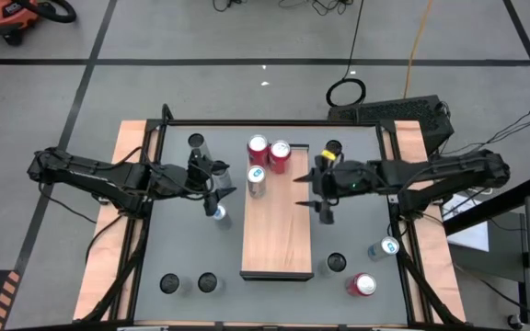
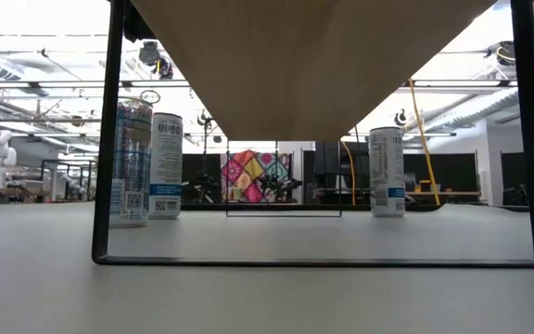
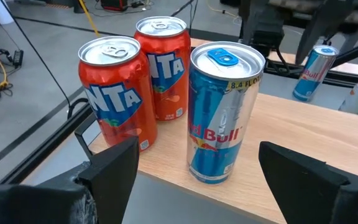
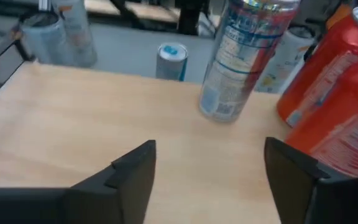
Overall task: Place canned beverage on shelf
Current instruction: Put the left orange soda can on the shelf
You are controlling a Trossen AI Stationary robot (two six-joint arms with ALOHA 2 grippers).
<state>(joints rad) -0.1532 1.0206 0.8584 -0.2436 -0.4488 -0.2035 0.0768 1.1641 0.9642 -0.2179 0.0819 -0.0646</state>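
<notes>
My main worry is a knock-over. Three cans stand bunched at the far end of the shelf [image 1: 277, 221]: two orange Fanta cans [image 3: 112, 93] touching each other, and a blue Red Bull can [image 3: 221, 112] just beside them near the shelf's left edge. My left gripper [image 3: 194, 171] sits off that edge with its fingers spread wide and nothing between them, the Red Bull can straight ahead of the gap. If I swing or advance carelessly, a finger could clip the tall slim can and tip it into the Fanta pair. My right gripper [image 4: 210, 168] hovers over the shelf's right side, also spread and empty, with the Fanta cans close to one finger; a sideways drift there could shove them. More cans wait on the grey tabletop [image 1: 182, 253], including a blue-topped can [image 1: 218, 212] just below the left gripper.
</notes>
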